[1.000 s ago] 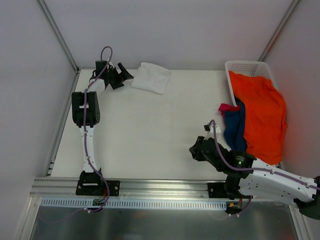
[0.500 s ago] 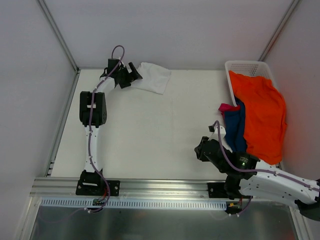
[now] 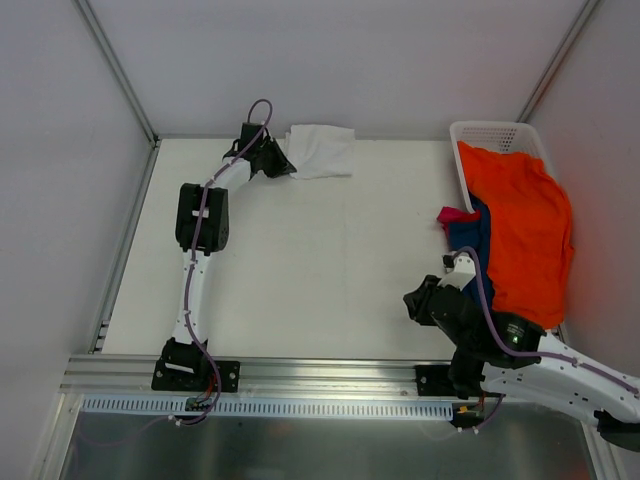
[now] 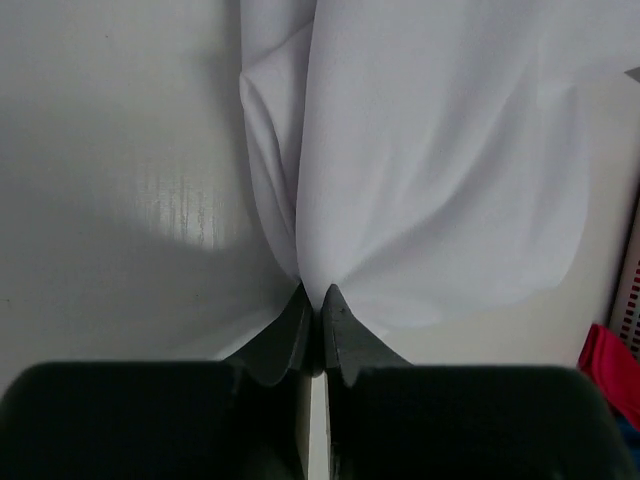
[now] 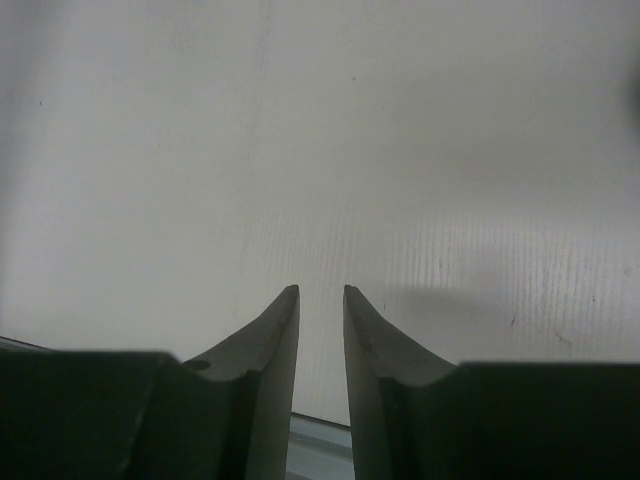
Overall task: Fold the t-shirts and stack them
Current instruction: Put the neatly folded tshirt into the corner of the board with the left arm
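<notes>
The folded white t-shirt (image 3: 322, 150) lies at the table's far edge, left of the middle. My left gripper (image 3: 283, 163) is at its left edge, shut on a pinch of the white cloth (image 4: 430, 150), which bunches into folds where the fingertips (image 4: 312, 292) meet. The orange t-shirt (image 3: 525, 225) hangs out of the basket at the right, with the navy t-shirt (image 3: 470, 255) and a bit of the magenta one (image 3: 455, 214) under its left side. My right gripper (image 3: 420, 300) hovers low over bare table (image 5: 320, 290), its jaws a narrow gap apart with nothing between them.
The white lattice basket (image 3: 490, 135) stands in the far right corner; its wall (image 4: 632, 290) and a strip of magenta cloth (image 4: 610, 365) show at the right edge of the left wrist view. Walls close in the table at the back and both sides.
The left arm reached right to the white t-shirt's left edge and shut on it; the shirt shifted right and bunched up. The right arm drew back toward its base.
</notes>
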`<state>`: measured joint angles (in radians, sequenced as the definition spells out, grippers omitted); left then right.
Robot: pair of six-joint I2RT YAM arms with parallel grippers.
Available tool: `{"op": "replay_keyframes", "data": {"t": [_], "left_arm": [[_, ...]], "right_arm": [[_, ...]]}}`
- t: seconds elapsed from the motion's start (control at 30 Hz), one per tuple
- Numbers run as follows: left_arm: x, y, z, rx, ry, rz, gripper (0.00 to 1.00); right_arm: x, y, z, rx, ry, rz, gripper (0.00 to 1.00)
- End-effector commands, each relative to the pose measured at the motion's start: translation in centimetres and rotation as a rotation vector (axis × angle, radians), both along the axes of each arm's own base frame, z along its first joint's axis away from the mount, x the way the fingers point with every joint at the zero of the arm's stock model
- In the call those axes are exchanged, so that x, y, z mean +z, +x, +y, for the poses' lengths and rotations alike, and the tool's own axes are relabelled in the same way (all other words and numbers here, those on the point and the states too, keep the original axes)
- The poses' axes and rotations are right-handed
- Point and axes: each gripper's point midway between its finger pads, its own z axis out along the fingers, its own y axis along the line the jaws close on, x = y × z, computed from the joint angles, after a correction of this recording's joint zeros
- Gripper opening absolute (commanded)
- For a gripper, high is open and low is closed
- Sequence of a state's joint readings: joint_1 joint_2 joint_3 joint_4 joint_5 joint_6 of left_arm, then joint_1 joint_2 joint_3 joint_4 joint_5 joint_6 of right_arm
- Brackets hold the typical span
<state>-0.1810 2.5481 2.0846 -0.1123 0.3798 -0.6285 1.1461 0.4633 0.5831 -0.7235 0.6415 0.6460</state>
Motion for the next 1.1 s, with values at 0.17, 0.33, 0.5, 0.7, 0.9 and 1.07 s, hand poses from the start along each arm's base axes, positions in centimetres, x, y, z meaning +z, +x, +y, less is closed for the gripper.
{"op": "replay_keyframes", "data": {"t": [0.17, 0.33, 0.5, 0.7, 0.9, 1.07], "left_arm": [[0.1, 0.3, 2.3, 0.065, 0.028, 0.019, 0.00], [2.6, -0.5, 7.0, 0.117, 0.094, -0.016, 0.00], [3.3, -1.3, 14.9, 0.213, 0.107, -0.002, 0.00], [3.8, -1.3, 22.2, 0.297, 0.125, -0.015, 0.00], [4.0, -1.1, 28.8, 0.407, 0.095, -0.012, 0.00], [5.1, -1.1, 34.2, 0.470, 0.107, -0.041, 0.00]], "right_arm": [[-0.4, -0.3, -0.8, -0.023, -0.007, 0.016, 0.28], [-0.4, -0.3, -0.2, -0.011, 0.008, 0.015, 0.28], [-1.2, -0.4, 0.7, 0.013, 0.011, 0.035, 0.27], [-2.3, -0.7, 0.8, 0.016, 0.003, 0.066, 0.26], [-2.9, -0.9, 0.1, -0.001, -0.003, 0.071, 0.26], [-3.2, -0.8, -0.5, -0.018, -0.027, 0.066, 0.27]]}}
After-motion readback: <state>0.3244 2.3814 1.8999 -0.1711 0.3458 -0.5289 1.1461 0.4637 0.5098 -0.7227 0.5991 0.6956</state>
